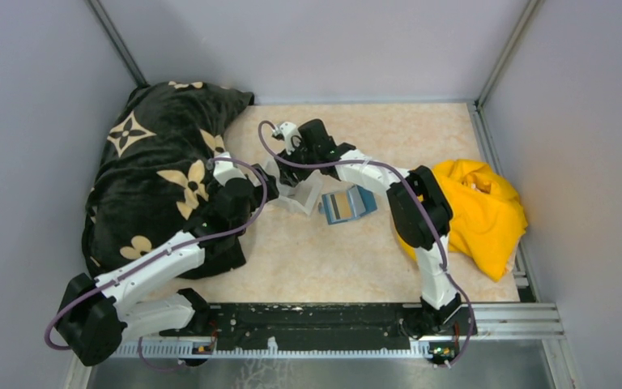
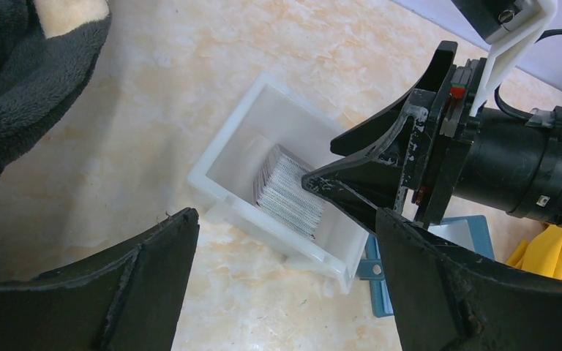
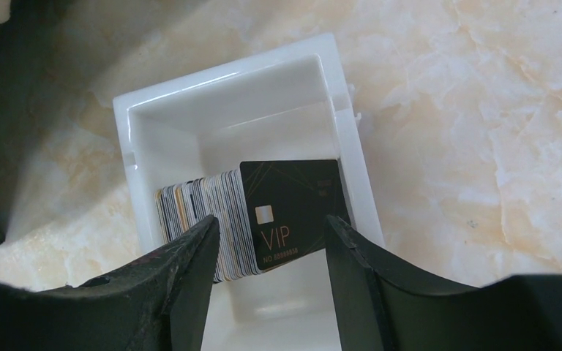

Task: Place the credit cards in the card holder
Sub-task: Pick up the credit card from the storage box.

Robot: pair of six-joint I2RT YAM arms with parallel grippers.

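Note:
A stack of credit cards [image 3: 212, 212] stands on edge in a small white plastic tray [image 3: 227, 73]; the front card [image 3: 293, 201] is black and reads VIP. My right gripper [image 3: 272, 219] is open, lowered into the tray with one finger on each side of the front cards. The teal card holder [image 1: 348, 204] lies open just right of the tray [image 1: 301, 198], with a tan card on its face. My left gripper [image 2: 285, 219] hovers open by the tray's near-left side, holding nothing. In the left wrist view the right gripper's fingers [image 2: 351, 186] reach over the card stack [image 2: 285, 194].
A black blanket with a tan flower pattern [image 1: 162, 178] covers the left of the table, close to my left arm. A yellow cloth [image 1: 478, 211] lies bunched at the right edge. Grey walls enclose three sides; a metal rail [image 1: 332, 320] runs along the near edge.

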